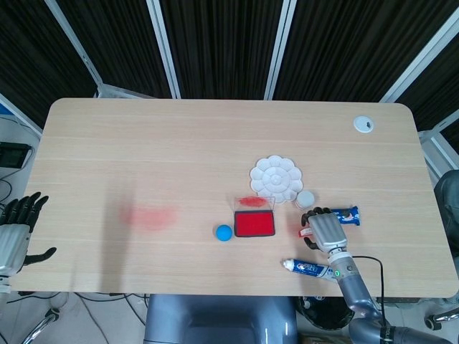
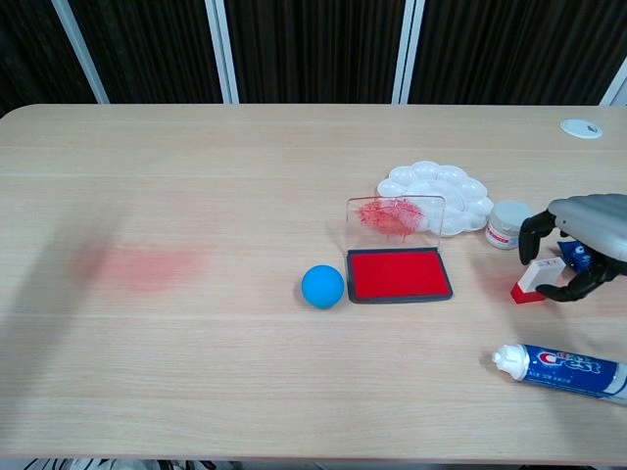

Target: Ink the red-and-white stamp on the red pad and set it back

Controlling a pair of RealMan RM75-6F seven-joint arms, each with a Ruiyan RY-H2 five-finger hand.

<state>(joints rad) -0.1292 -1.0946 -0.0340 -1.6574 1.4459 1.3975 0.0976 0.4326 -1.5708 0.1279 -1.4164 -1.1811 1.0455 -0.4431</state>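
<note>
Nearest us, our left hand (image 1: 13, 233) sits off the table's near left corner, cut by the frame edge in the head view and unseen from the chest; its dark fingers are spread apart with nothing in them. On the right, just nearer than our right hand (image 2: 578, 245), lies a toothpaste tube (image 2: 558, 368) whose label reads "Crest"; its far end runs out of the chest view. Our right hand arches over the red-and-white stamp (image 2: 532, 282), dark fingers (image 2: 530, 237) curled down on its far side and the thumb hooked at its near side; we cannot tell whether they actually press the stamp or only cage it; the stamp leans on the table (image 1: 179, 158), partly covered by the palm. A blue packet (image 1: 349, 214) peeks out behind the fingers, its writing too small to read. Left of the fingers sits the red pad (image 2: 399, 274), its clear lid (image 2: 395, 216) upright and smeared red; a blue ball (image 2: 322, 286) lies beyond that. Farther off, a small white jar (image 2: 506, 224) and a white palette (image 2: 436, 192).
</note>
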